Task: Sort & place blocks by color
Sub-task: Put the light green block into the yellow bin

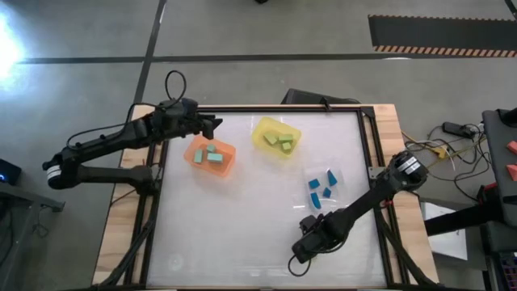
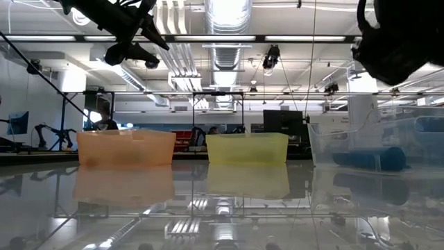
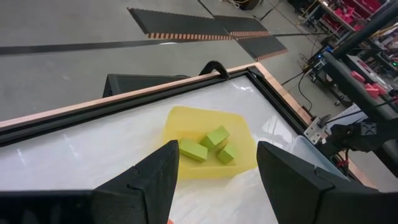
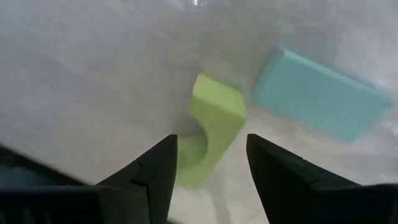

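Observation:
My right gripper (image 1: 299, 255) is low over the table's near part, open. In its wrist view (image 4: 211, 149) a yellow-green arch block (image 4: 214, 121) lies on the table, its near end between the two fingers. A mint-teal bar (image 4: 320, 93) lies just to the right of it. My left gripper (image 1: 213, 126) hangs open above the orange tray (image 1: 229, 166), which holds mint-teal blocks (image 1: 212, 154). Ahead of the left gripper (image 3: 214, 177) is the yellow tray (image 3: 186, 121) with yellow-green blocks (image 3: 211, 146). Blue blocks (image 1: 321, 188) lie in the clear tray (image 1: 338, 174).
The three trays stand in a slanting row across the table's far and right part (image 2: 125, 149) (image 2: 247, 148) (image 2: 374, 142). A black frame (image 1: 367, 153) borders the white tabletop, with wooden boards outside it. Bare tabletop (image 1: 218, 234) lies left of the right gripper.

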Tool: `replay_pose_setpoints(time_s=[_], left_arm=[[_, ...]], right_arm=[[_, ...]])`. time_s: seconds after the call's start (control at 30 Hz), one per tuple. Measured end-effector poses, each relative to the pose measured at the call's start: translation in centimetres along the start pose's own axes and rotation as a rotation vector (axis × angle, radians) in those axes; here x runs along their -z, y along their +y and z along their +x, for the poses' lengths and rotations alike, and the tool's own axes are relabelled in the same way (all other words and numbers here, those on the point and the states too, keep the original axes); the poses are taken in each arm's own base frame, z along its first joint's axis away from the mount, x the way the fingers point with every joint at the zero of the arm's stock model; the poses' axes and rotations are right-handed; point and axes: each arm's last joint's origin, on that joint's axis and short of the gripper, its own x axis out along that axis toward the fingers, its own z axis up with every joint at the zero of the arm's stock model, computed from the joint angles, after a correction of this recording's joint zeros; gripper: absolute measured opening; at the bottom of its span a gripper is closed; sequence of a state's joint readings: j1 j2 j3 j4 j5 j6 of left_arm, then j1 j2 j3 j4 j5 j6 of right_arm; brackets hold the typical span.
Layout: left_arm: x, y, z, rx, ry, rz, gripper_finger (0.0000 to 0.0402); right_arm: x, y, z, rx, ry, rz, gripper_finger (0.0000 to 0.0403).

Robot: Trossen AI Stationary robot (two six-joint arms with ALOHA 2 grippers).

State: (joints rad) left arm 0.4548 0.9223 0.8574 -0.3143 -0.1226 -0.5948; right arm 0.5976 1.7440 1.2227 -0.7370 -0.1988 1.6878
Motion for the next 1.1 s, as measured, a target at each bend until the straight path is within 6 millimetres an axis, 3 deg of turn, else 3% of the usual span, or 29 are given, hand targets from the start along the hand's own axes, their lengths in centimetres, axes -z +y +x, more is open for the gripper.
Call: replay_pose_setpoints(time_s=[0.17,0.37,0.7,0.87,1.1], left_arm=[[-0.1,0.0,-0.2,0.004,-0.005,-0.002,0.0200],[-0.4,-0.2,-0.2,0.022,-0.036,-0.006,0.0200],[-0.7,-0.4,-0.2,0.040,-0.073,-0.012,0.0200],[-0.7,-0.4,-0.2,0.040,-0.073,-0.012,0.0200],[-0.7,-0.4,-0.2,0.040,-0.072,-0.012,0.0200]], right_arm=[[-0.4,0.4,2.0,0.011,-0.009,-0.025,0.0183],[-0.5,0.4,1.9,0.007,-0.054,-0.050,0.0178],[-0.6,0.3,2.2,-0.006,-0.068,-0.057,0.0093],[-0.5,0.1,1.5,-0.004,-0.068,-0.076,0.0060],[0.1,-0.1,-1.4,-0.071,-0.064,-0.137,0.0040]])
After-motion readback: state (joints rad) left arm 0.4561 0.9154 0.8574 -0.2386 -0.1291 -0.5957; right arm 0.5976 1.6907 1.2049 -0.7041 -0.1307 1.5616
